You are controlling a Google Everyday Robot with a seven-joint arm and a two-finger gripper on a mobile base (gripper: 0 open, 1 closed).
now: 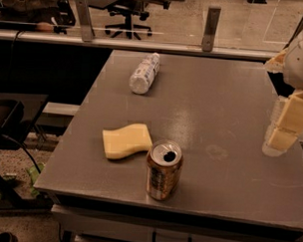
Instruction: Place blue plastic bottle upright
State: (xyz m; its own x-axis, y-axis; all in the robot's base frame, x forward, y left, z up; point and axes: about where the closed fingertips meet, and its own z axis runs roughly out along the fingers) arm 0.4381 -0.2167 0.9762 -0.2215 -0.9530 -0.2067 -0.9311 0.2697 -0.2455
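The blue plastic bottle [144, 73] lies on its side at the back of the grey table [221, 110], its base pointing toward the camera and its cap end away. Its label is pale and whitish. My gripper [286, 128] hangs at the table's right edge, a little above the surface, well to the right of the bottle and not touching it. Part of the arm is cut off by the right edge of the view.
An orange-brown soda can [163, 170] stands upright near the front edge. A yellow sponge [126, 141] lies just left of it. A rail with metal posts [210, 29] runs behind the table, and office chairs stand beyond it.
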